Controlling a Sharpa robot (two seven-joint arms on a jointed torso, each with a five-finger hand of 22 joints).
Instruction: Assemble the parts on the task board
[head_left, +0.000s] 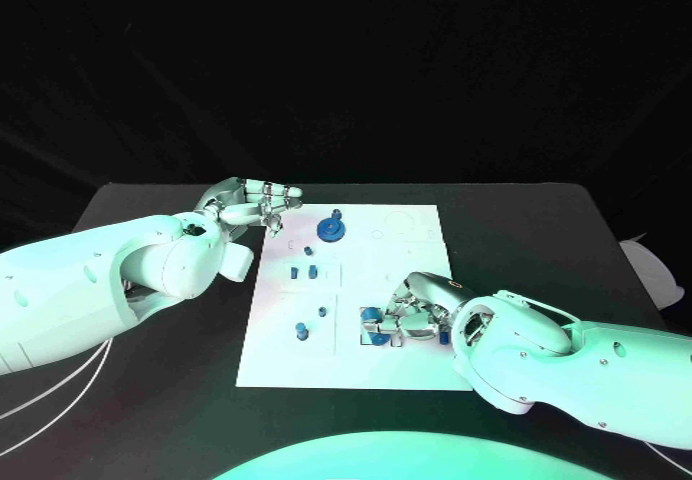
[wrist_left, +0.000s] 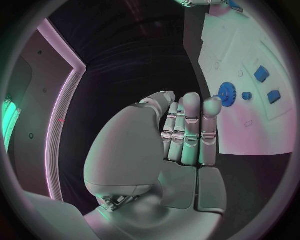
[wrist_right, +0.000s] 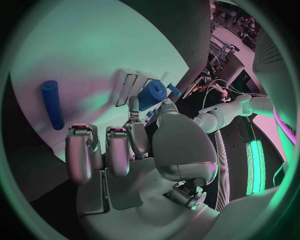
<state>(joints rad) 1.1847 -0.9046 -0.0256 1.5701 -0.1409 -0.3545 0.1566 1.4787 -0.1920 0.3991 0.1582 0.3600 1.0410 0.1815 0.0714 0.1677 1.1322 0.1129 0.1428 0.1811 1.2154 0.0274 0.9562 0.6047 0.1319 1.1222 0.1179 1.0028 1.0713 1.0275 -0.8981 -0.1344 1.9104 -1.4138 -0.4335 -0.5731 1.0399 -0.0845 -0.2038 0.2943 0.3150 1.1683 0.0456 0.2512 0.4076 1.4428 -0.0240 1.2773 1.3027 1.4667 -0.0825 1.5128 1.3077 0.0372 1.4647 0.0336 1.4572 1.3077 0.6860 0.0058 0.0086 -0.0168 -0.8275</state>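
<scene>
1. Left hand (head_left: 257, 203) held just off the task board (head_left: 346, 340)'s far left corner, fingers straight and together, gripping nothing.
2. Blue gear (head_left: 330, 230) flat on the board's far part, just right of that hand.
3. On the board's left part: about five small blue pieces; exact count uncertain.
4. Right hand (head_left: 411, 315) over the near right area, fingertips closed on a blue cylinder (wrist_right: 152, 94); long axis unclear. Separate blue rod (wrist_right: 52, 104) flat beside it.
</scene>
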